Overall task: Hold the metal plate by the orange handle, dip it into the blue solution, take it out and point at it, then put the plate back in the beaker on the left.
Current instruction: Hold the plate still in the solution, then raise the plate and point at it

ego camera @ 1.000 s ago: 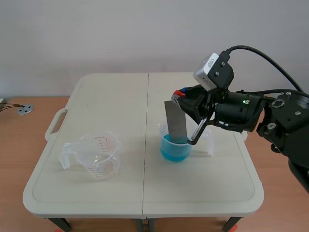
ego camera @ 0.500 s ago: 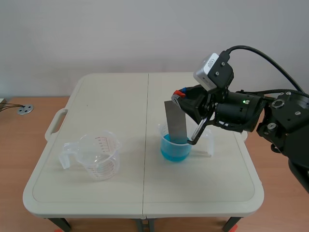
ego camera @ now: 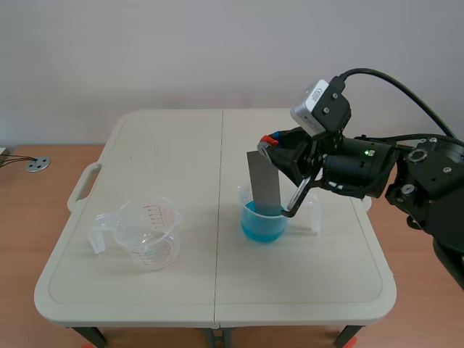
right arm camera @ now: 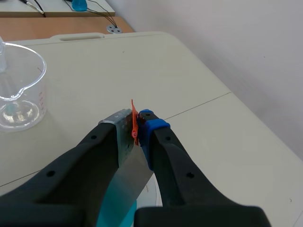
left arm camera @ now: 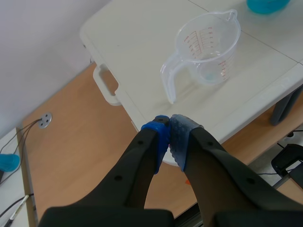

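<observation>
A grey metal plate [ego camera: 264, 184] stands tilted with its lower end in the blue solution of a small beaker [ego camera: 262, 223] near the table's middle. My right gripper [ego camera: 273, 142] is shut on the plate's orange handle [right arm camera: 134, 124] at its top end; in the right wrist view the plate [right arm camera: 129, 169] runs down from between the fingers into the blue liquid. An empty clear measuring beaker [ego camera: 147, 233] stands at the table's left. My left gripper [left arm camera: 169, 135] is shut on nothing, off the table's edge, with the clear beaker [left arm camera: 204, 48] ahead of it.
The white folding table [ego camera: 174, 145] has a carry handle [ego camera: 82, 184] on its left edge. A wooden desktop surrounds it, with a round metal disc and cables [ego camera: 37, 164] at the left. The blue beaker's base [left arm camera: 265, 5] shows far ahead in the left wrist view.
</observation>
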You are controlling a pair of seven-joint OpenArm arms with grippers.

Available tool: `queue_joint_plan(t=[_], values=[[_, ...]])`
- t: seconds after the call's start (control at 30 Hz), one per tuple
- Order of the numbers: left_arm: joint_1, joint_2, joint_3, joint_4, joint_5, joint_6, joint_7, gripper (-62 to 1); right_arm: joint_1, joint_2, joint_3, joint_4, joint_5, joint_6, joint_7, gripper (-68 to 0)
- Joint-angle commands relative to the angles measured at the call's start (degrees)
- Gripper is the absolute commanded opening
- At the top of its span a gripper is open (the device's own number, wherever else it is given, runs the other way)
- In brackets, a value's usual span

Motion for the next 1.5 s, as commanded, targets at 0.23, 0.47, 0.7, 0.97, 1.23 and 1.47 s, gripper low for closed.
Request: queue_joint_plan(t=[0.23,0.47,0.7,0.97,1.23,1.47], values=[[-0.17,0.13,0.15,0.74,-0.59,0.24,-0.79,-59.0,0.72,0.15,-0.11,0.07,-0.02,0.5,0.42,-66.2],[-0.17,0.13,0.15,0.74,-0.59,0.24,-0.79,-59.0,0.72,0.33,-0.09,0.15,-0.02,0.5,1.6,-66.2],[-0.17,0.13,0.15,0.74,-0.59,0.24,-0.79,-59.0,0.72,0.48,0.09,1.86,-0.02,0.5,2.1,-66.2],[-0.2,0.13,0.15,0.74,-0.59,0.22,-0.81,-59.0,0.68,1.49,0.17,6.21,0.02,0.5,2.12,-66.2],[-0.72,0.13,0.15,0.74,-0.57,0.0,-0.74,-59.0,0.17,3.04,0.17,10.67,0.04,0.5,2.08,-66.2],[-2.45,0.09,0.17,0.76,-0.59,-0.44,-0.83,-59.0,-4.26,4.31,1.44,17.84,0.0,0.5,2.1,-66.2]])
